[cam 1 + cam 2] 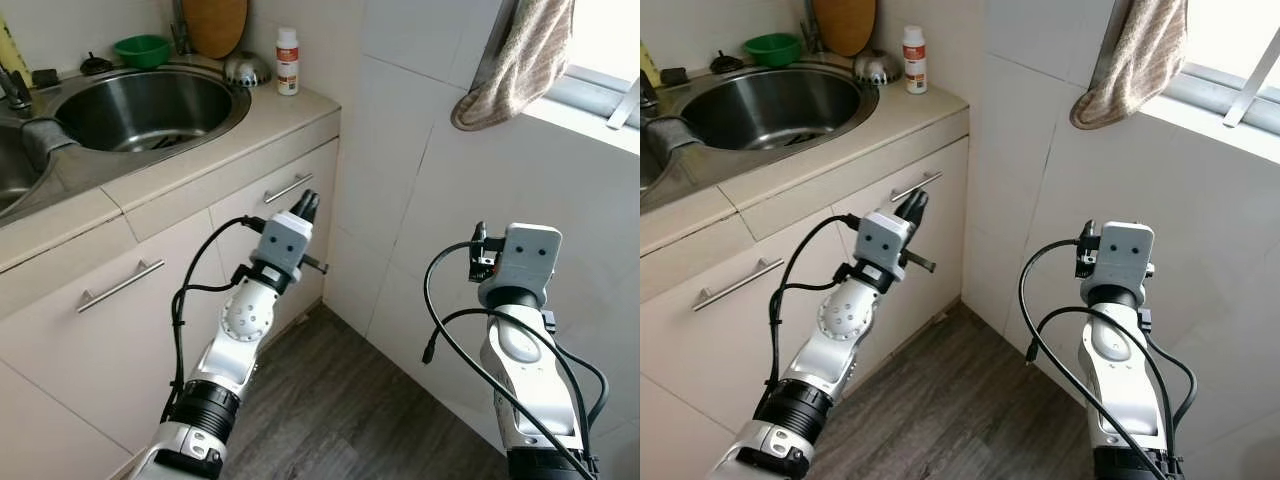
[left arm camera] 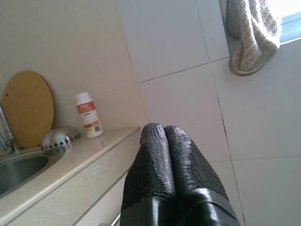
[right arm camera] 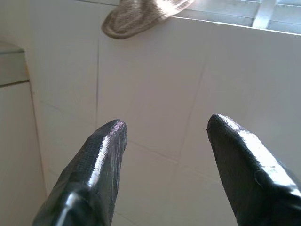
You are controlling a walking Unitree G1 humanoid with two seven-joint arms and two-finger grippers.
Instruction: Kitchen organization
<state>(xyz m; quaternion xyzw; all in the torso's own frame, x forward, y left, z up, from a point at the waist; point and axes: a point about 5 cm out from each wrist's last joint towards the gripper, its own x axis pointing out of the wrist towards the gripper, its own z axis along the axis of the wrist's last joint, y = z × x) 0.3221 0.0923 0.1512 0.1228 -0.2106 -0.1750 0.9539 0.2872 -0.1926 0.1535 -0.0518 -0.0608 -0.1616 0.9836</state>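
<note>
My left gripper [image 1: 309,204] is raised in front of the cabinet, just below the countertop edge and close to the right drawer handle [image 1: 288,188]. Its fingers [image 2: 164,155] are pressed together with nothing between them. My right gripper [image 3: 164,136] is held up facing the white tiled wall, its two fingers spread wide apart and empty. On the counter corner stands a white bottle [image 1: 287,62] with an orange label, next to a metal strainer [image 1: 245,69]. A steel sink [image 1: 140,105] lies left of them.
A wooden cutting board [image 1: 213,25] and a green bowl [image 1: 142,49] sit behind the sink. A beige towel [image 1: 518,65] hangs from the window sill at the right. A longer drawer handle [image 1: 120,285] is at the left. Grey wood floor [image 1: 340,400] lies between cabinet and wall.
</note>
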